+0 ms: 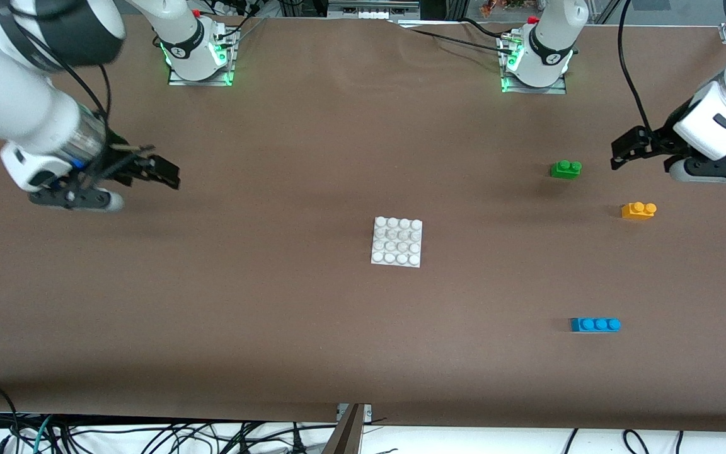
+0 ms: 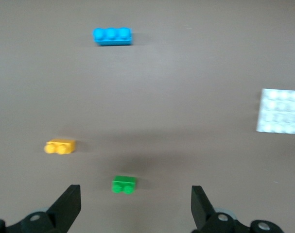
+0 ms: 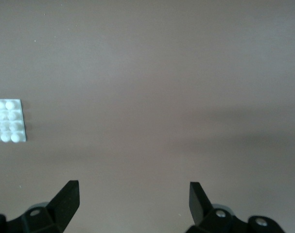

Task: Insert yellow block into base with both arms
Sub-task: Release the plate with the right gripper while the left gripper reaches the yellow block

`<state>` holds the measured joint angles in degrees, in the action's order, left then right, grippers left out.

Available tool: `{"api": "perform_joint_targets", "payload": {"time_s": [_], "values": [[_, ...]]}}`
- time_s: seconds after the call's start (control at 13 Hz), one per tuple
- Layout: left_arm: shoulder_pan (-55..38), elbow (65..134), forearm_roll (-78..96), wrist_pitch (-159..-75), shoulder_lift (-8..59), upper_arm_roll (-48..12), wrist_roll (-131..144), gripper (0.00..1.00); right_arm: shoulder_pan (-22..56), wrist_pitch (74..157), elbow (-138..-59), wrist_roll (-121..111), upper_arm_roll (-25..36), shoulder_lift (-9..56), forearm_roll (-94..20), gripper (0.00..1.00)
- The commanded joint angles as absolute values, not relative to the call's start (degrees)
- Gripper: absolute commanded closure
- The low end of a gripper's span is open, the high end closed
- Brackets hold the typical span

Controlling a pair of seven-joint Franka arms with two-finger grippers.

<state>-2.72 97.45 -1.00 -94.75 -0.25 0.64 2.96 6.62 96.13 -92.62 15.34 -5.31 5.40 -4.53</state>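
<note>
Left arm (image 1: 725, 120) comes in from the table's edge at its own end, wrist bent, forearm roughly level. Left gripper (image 1: 621, 148) hangs above the table surface, jaws spread wide, nothing between the fingers (image 2: 69, 206).

Right arm (image 1: 16, 113) reaches in from its own end, wrist angled down. Right gripper (image 1: 164, 171) hangs above the table, jaws spread wide and empty.

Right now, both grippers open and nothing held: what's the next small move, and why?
Probably bring the left gripper down over the yellow block. It hangs open beside the green brick, nearest arm to the block, which lies free on the table. The right gripper waits open, away from the base.
</note>
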Motion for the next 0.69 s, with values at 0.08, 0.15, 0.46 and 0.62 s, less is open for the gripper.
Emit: {"api": "perform_joint_targets", "payload": {"time_s": [0.08, 0.15, 0.46, 0.62], "values": [[1.66, 96.06, -2.72, -96.85, 2.63, 0.62, -1.49, 0.0, 4.4, 93.53, -91.69, 11.87, -5.19, 4.04, -2.55, 0.0], [2.63, 96.76, -2.9, -97.55, 3.33, 0.62, -2.1, 0.0, 4.31, 92.21, -90.1, 11.69, -5.01, 4.74, -2.55, 0.0], [4.12, 103.34, -3.69, -104.67, 3.78, 0.62, -3.25, 0.0, 4.31, 89.3, -87.98, 7.39, -1.76, 4.75, -2.37, 0.0], [6.22, 107.47, -5.71, -110.18, 3.69, 0.62, -7.53, 0.0, 4.22, 89.21, -87.98, 4.51, -1.41, 4.75, -0.98, 0.0]]}}
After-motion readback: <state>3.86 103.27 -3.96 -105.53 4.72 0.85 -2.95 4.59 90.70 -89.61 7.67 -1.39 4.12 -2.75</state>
